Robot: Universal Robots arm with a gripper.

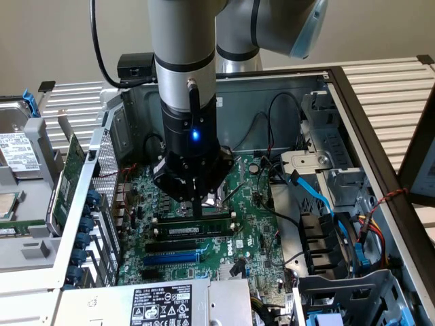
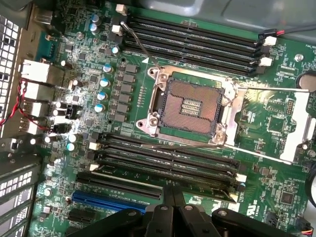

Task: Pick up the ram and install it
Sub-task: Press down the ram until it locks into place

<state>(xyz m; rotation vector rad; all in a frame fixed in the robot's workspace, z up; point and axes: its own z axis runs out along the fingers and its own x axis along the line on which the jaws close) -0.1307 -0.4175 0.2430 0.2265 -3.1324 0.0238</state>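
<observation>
The ram is a narrow green stick with a white label. It stands on edge in a memory slot on the motherboard, below the CPU socket. My gripper points straight down from the arm, its two black fingers shut together. The tips meet the ram's top edge near its middle and do not clamp its sides. In the wrist view the gripper sits over the ram, seen edge-on as a thin pale line beside the empty black slots.
A black slot and a blue slot run just beyond the ram. Blue cables and a drive cage crowd the exterior view's right. A green expansion card and a hard drive lie outside the case at the left.
</observation>
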